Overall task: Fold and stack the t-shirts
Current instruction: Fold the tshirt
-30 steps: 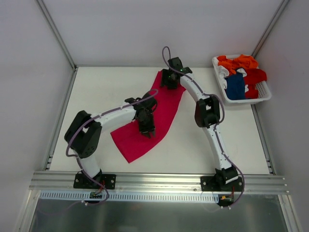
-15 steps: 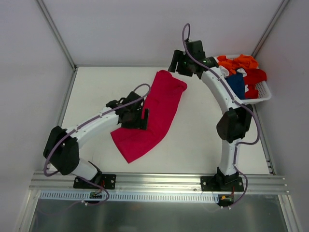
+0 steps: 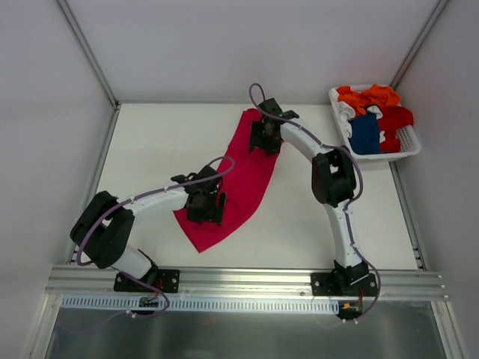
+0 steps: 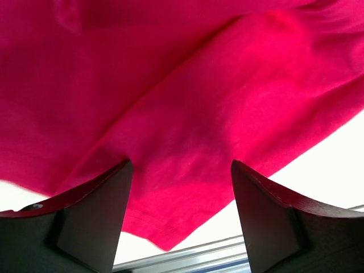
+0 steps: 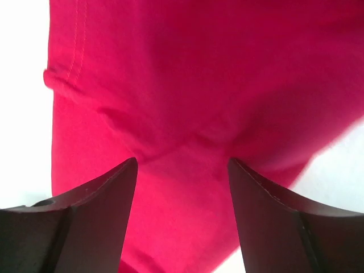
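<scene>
While both arms hang over the soft crimson-pink cloth t-shirt [image 3: 248, 178], nothing is held. The left fingers [image 4: 94, 219] stand wide apart above its near end. The right fingers [image 5: 91, 219] stand wide apart above its far end, with only cloth under them. This shirt lies on the flat white tabletop [image 3: 150, 149] as a long slanted strip, from the far middle down toward the near left.

You need to watch out now. If you close the fingers too high, you may pinch only the top layer, and I think the fold would fall open. If one arm lifts faster than the other, the strip could twist and come out crooked. The tabletop looks smooth, so a sideways push may slide the whole shirt away.

Far right sits a white plastic slatted basket [image 3: 410, 142] with a crumpled orange shirt [image 3: 370, 97], a red shirt [image 3: 395, 118] and a dark blue shirt [image 3: 364, 133] inside. Plain pale walls [image 3: 224, 45] stand around, and a silver metal rail [image 3: 247, 278] runs along the near edge.
</scene>
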Available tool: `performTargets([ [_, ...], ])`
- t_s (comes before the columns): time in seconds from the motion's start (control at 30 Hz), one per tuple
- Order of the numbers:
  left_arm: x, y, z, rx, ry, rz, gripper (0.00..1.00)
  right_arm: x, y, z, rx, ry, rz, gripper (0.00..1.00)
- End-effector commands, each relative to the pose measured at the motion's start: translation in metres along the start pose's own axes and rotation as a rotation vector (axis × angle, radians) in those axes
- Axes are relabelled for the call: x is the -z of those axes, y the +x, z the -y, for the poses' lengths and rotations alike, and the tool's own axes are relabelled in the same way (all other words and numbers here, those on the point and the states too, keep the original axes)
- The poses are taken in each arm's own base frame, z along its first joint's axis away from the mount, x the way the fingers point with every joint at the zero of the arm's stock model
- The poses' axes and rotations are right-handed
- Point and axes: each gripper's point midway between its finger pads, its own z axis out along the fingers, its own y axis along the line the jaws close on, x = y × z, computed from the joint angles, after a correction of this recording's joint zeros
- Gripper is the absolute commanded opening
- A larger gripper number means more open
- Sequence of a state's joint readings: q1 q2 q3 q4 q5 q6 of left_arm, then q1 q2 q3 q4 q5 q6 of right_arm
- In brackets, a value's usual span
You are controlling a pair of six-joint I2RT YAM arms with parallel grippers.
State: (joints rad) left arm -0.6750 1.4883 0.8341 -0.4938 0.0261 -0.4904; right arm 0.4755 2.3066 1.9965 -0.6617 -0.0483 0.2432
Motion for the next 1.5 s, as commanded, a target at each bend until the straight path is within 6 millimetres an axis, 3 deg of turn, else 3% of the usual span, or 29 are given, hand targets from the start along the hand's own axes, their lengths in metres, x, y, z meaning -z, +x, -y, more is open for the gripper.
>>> performTargets([
  [0.0,-0.017,0.021,0.011,0.083,0.011,-0.083,0.7,-0.003,-0.003,-0.007,-0.001,0.041,-0.011,0.69],
  [0.07,-0.02,0.031,0.018,0.102,0.01,-0.114,0.69,-0.009,-0.003,-0.007,0.001,0.05,-0.02,0.69],
  [0.2,-0.025,0.054,0.05,0.207,0.012,-0.176,0.63,-0.029,-0.003,-0.006,0.006,0.058,-0.035,0.69],
  [0.27,-0.023,0.069,0.073,0.203,0.034,-0.211,0.6,-0.027,-0.018,-0.014,0.016,0.038,-0.001,0.69],
  [0.33,-0.02,0.074,0.097,0.156,0.049,-0.22,0.54,-0.039,-0.024,-0.009,0.024,0.069,0.017,0.69],
  [0.37,-0.018,0.074,0.108,0.156,0.069,-0.227,0.52,-0.034,-0.039,-0.015,0.03,0.051,0.057,0.7],
  [0.5,-0.008,0.077,0.142,0.115,0.132,-0.237,0.5,-0.043,-0.052,-0.016,0.017,0.02,0.083,0.7],
  [0.6,-0.003,0.077,0.15,0.08,0.131,-0.217,0.51,-0.043,-0.046,-0.018,0.026,-0.007,0.059,0.7],
  [0.77,0.003,0.07,0.152,0.046,0.144,-0.186,0.51,-0.03,-0.058,-0.032,0.04,-0.083,0.088,0.72],
  [0.83,0.015,0.058,0.157,0.023,0.166,-0.136,0.54,-0.015,-0.069,-0.048,0.039,-0.162,0.118,0.75],
  [0.93,0.036,0.035,0.156,0.007,0.179,-0.036,0.6,0.038,-0.094,-0.075,0.056,-0.304,0.184,0.8],
  [0.97,0.055,0.022,0.161,0.001,0.227,0.018,0.66,0.057,-0.1,-0.08,0.061,-0.334,0.208,0.82],
  [1.0,0.064,0.004,0.154,0.036,0.242,0.053,0.68,0.102,-0.116,-0.085,0.07,-0.369,0.28,0.85],
  [1.07,0.086,-0.017,0.145,0.066,0.294,0.109,0.72,0.14,-0.124,-0.08,0.085,-0.387,0.332,0.87],
  [1.1,0.092,-0.028,0.135,0.086,0.3,0.136,0.72,0.185,-0.138,-0.074,0.078,-0.412,0.411,0.89],
  [1.13,0.095,-0.048,0.115,0.14,0.285,0.175,0.73,0.2,-0.137,-0.069,0.073,-0.427,0.418,0.9],
  [1.17,0.104,-0.057,0.102,0.133,0.29,0.219,0.79,0.201,-0.131,-0.057,0.045,-0.417,0.396,0.91],
  [1.2,0.107,-0.064,0.09,0.141,0.283,0.242,0.8,0.23,-0.135,-0.045,0.028,-0.429,0.434,0.91],
  [1.23,0.109,-0.079,0.065,0.163,0.258,0.281,0.8,0.237,-0.13,-0.04,0.025,-0.441,0.423,0.92],
  [1.3,0.11,-0.086,0.052,0.179,0.289,0.267,0.82,0.228,-0.109,-0.02,0.014,-0.4,0.371,0.93],
  [1.33,0.109,-0.095,0.035,0.224,0.284,0.27,0.83,0.244,-0.1,-0.018,0.021,-0.409,0.381,0.93],
  [1.37,0.109,-0.099,0.033,0.229,0.306,0.271,0.84,0.224,-0.077,-0.007,0.004,-0.382,0.309,0.93],
  [1.47,0.102,-0.102,0.025,0.223,0.323,0.244,0.87,0.229,-0.04,-0.005,-0.009,-0.421,0.271,0.94],
])
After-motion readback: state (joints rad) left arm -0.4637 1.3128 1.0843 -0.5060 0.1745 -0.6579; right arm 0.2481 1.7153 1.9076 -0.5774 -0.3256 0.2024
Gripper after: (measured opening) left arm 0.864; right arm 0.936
